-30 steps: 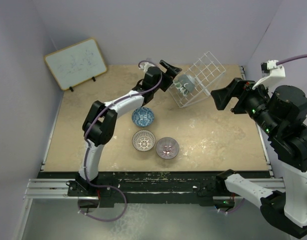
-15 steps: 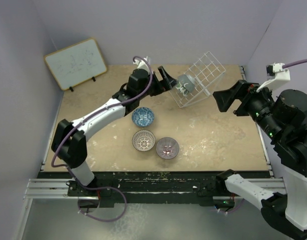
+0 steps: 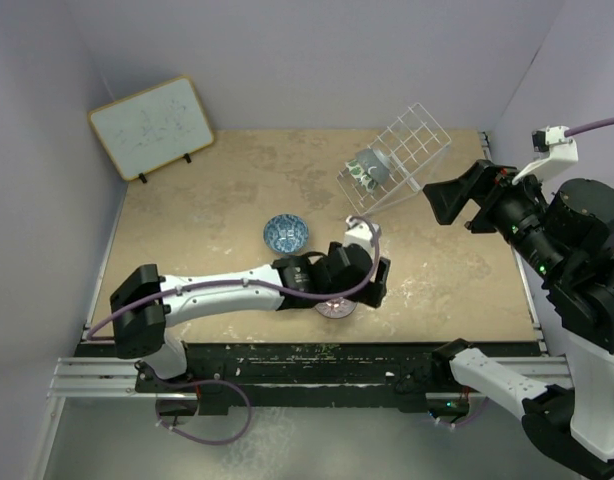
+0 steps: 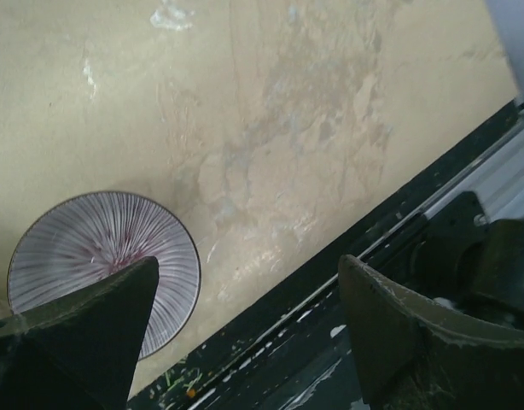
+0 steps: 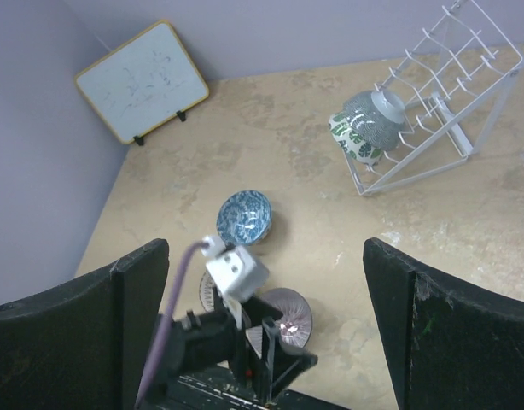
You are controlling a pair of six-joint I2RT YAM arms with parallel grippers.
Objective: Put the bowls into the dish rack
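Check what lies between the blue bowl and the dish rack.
Nothing: only bare tabletop separates the blue bowl from the dish rack, clearest in the right wrist view.

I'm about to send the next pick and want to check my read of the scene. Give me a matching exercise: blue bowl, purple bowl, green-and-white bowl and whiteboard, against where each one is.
Things:
1. blue bowl
2. purple bowl
3. green-and-white bowl
4. whiteboard

Places:
A. in the dish rack
B. propped at the far left corner
C. close under the open left gripper
D. lying loose, no gripper near it

Pairs: 1-D, 2-C, 3-A, 4-B
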